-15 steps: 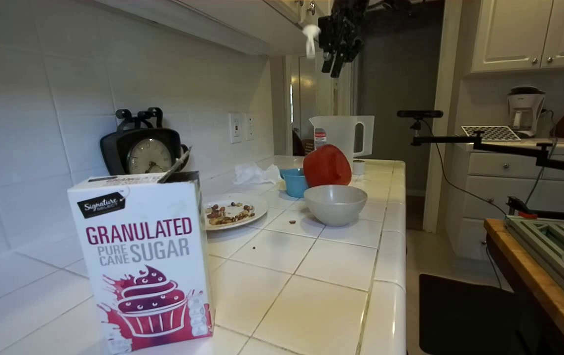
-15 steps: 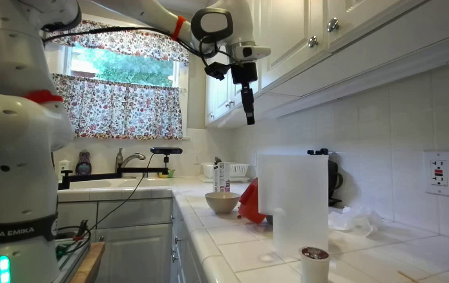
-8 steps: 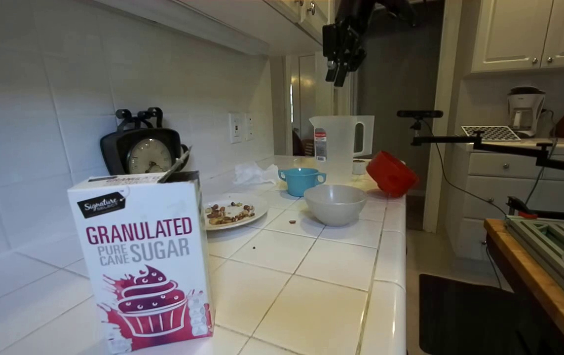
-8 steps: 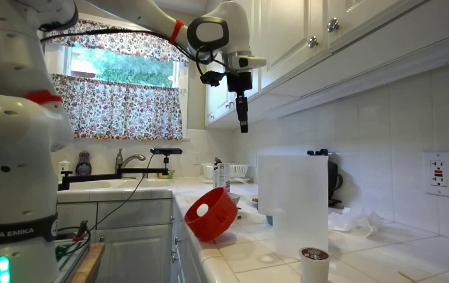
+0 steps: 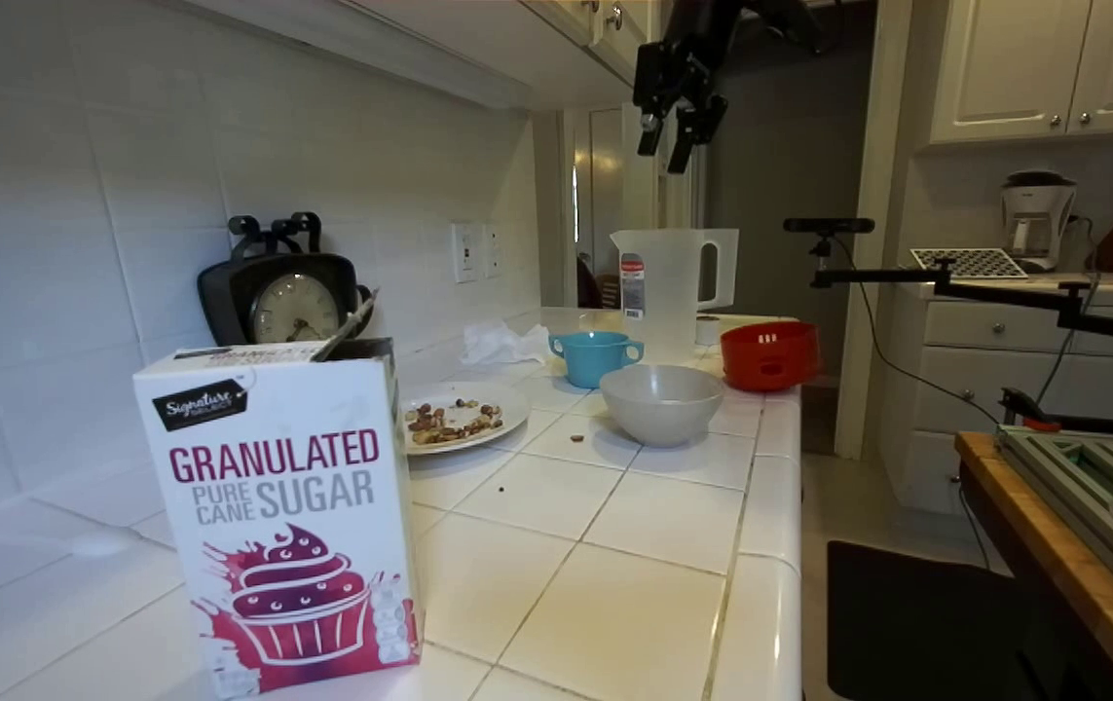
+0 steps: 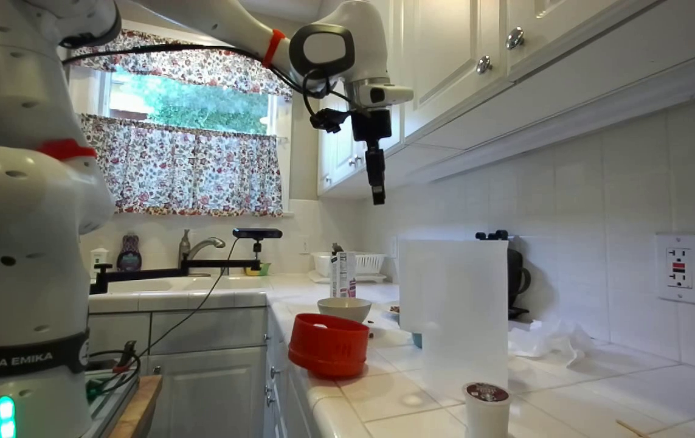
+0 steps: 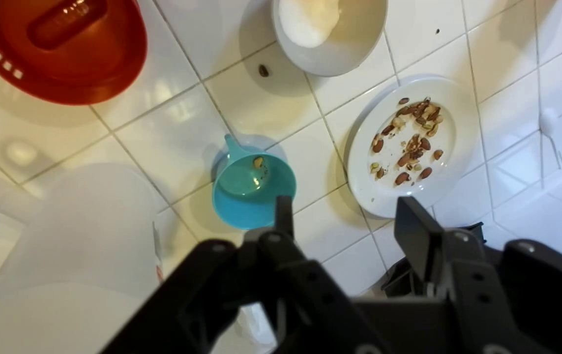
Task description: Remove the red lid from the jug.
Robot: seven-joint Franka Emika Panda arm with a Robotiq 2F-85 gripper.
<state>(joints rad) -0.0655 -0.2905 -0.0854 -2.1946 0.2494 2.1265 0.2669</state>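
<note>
The lid [image 6: 329, 350] sat tilted at the table's [image 6: 383, 389] edge, off the jug [image 6: 463, 310], which stood upright and uncovered. The hand [image 7: 344, 206] hung above, wide and empty, presumably because removal was done and nothing needed gripping.

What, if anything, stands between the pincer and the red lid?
Nothing visible blocks the way. The open pincer hangs high above the counter; the red lid rests there, off the jug. In the wrist view the blue cup sits roughly between them, but on the counter, well below the pincer.
</note>
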